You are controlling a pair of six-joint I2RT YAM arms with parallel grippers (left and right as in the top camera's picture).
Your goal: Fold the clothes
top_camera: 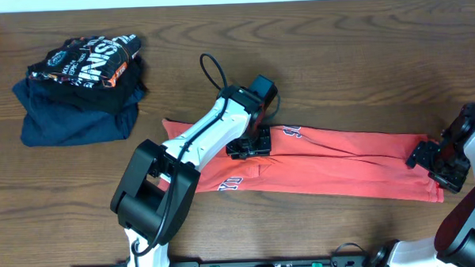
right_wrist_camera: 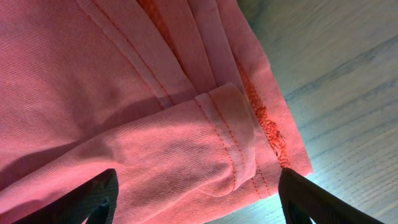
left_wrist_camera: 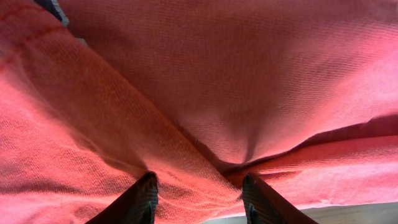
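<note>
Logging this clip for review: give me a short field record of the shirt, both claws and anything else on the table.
T-shirt: coral-red, lying as a long narrow strip across the table
left claw: at the strip's middle, straddling a ridge of cloth; grip unclear
right claw: open, over the hem at the strip's right end
other items: black shirt atop navy garment, far left corner
</note>
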